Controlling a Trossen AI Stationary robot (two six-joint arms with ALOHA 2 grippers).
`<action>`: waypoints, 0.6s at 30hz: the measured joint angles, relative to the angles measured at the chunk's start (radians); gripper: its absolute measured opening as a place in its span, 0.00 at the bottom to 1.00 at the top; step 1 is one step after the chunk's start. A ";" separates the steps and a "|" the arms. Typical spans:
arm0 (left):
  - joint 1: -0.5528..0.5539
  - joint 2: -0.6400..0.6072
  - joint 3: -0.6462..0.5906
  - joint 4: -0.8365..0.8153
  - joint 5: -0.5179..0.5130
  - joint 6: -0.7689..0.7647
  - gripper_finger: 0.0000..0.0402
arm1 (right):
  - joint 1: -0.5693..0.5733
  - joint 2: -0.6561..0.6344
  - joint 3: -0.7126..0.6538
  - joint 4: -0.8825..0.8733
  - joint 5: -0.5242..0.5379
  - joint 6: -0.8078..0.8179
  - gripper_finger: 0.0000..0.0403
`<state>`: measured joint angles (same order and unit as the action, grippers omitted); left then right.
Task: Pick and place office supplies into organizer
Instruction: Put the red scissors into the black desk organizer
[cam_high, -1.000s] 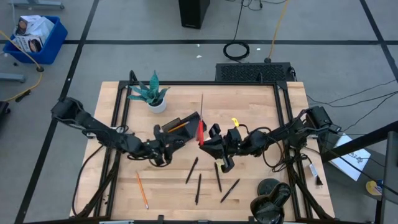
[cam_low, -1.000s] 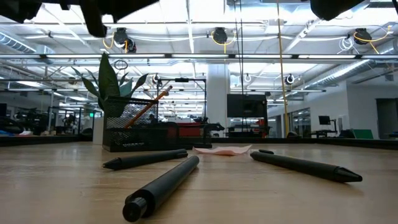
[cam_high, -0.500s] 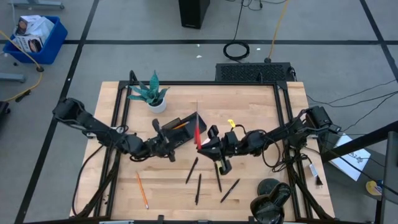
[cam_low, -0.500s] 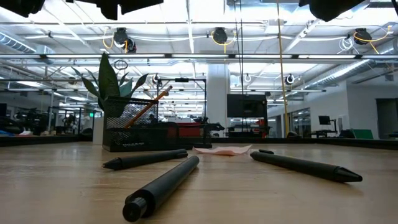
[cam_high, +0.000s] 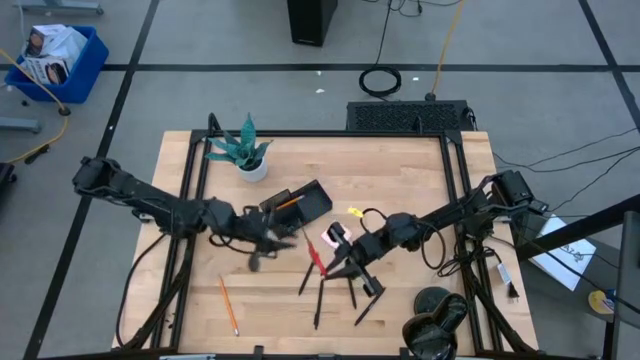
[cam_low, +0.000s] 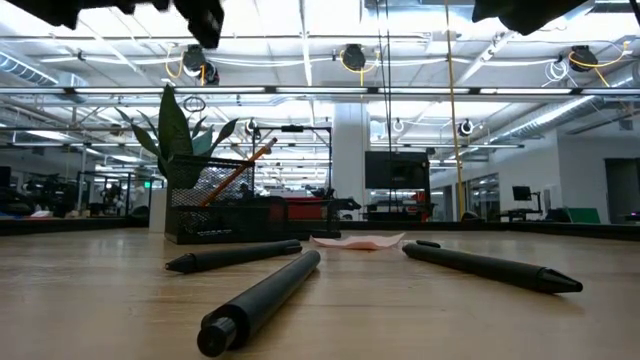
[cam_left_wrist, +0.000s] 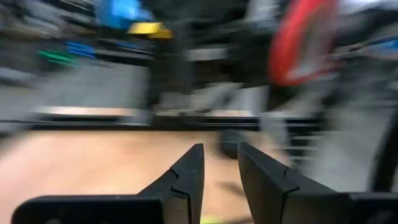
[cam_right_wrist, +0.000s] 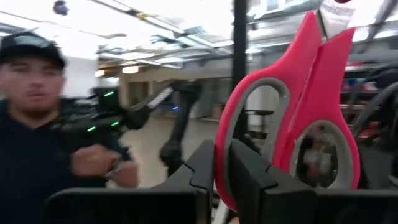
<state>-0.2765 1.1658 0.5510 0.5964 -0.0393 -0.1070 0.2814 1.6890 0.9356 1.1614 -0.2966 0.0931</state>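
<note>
Nearest the front edge, the pens (cam_high: 319, 303) are scattered around 6 o'clock from the table's middle, with one pencil (cam_high: 228, 305) off at 8 o'clock. Right above them hangs the right gripper (cam_high: 338, 256), its fingers (cam_right_wrist: 205, 165) pinching one handle loop of the scissors (cam_high: 317, 257) (that's the only hold, so they could easily swivel). The pink sticky pad (cam_high: 333, 236) lies just beside the gripper at 12 o'clock. The left gripper (cam_high: 262, 240) sits at 9 o'clock of the scissors, fingers (cam_left_wrist: 189, 177) nearly together with a slim gap and nothing in it. The organizer (cam_high: 305, 203) is further back, around 11 o'clock, with a pencil already leaning in it.

To do this well, I'd keep the pinch firm, lift so the blades clear the pens, swing toward 11 o'clock, and lower the blades first into a free compartment. The left arm should stay out of that path.

Compared with a second ago, the scissors were up beside the organizer and have since swung down over the pens. The left gripper has pulled back from the organizer too.
</note>
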 joint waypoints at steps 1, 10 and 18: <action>0.015 -0.012 0.000 -0.001 0.105 -0.050 0.25 | 0.000 0.000 0.000 -0.001 -0.029 0.003 0.07; 0.033 -0.026 -0.001 0.052 0.433 -0.280 0.25 | -0.010 0.000 0.000 -0.044 -0.101 -0.008 0.06; 0.051 -0.026 -0.001 -0.123 0.350 -0.152 0.25 | -0.010 0.000 0.000 -0.108 -0.067 -0.011 0.06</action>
<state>-0.2255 1.1397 0.5499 0.4736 0.3105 -0.2592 0.2715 1.6886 0.9356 1.0535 -0.3631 0.0820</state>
